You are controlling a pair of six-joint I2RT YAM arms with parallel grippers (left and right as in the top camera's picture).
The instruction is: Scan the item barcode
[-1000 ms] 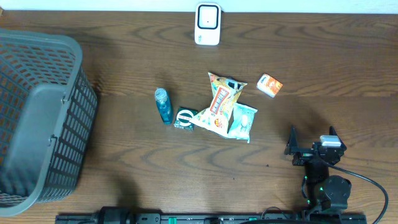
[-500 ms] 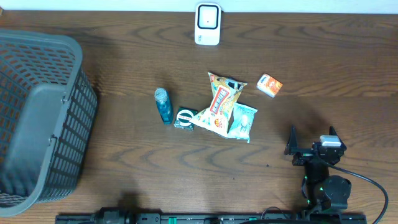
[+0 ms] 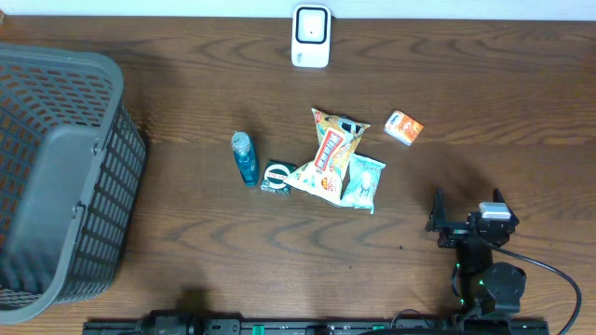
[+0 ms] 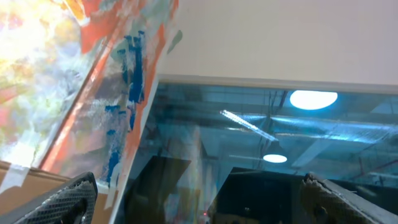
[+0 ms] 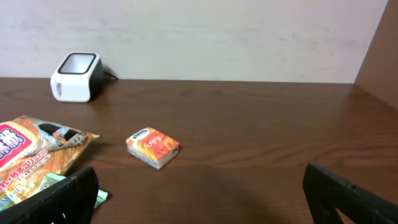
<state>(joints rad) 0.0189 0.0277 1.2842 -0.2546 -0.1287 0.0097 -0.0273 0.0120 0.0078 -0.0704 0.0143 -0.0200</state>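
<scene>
One dark wooden counter point(image 3: 186, 251) carries everything, and the largest thing on it is a grey mesh basket point(image 3: 126, 177) at the left side of the overhead view, well apart from the goods. Next in size is the right arm, low at the near right of the counter, its right pincer point(image 3: 468, 212) spread wide with nothing between the fingers, hovering short of the goods and aimed toward the far wall. The left pincer point(image 4: 199, 202) shows only in its own wrist view, its two fingertips far apart at the bottom corners and holding nothing, the camera tilted up at a colourful painted board point(image 4: 74, 81) and ceiling lamps point(image 4: 313, 99). The items to scan lie in a loose cluster at the middle of the counter: an orange snack bag point(image 3: 331, 154) lies partly over a pale green bag point(image 3: 363, 180) to its right. A white scanner point(image 3: 310, 35) stands at the far edge, well apart from the cluster. A small blue bottle point(image 3: 244, 156) lies left of the bags, with a dark green packet point(image 3: 277, 177) between it and the orange bag, touching or nearly touching that bag. Smallest is an orange box point(image 3: 404, 127), lying alone to the right of the bags
</scene>
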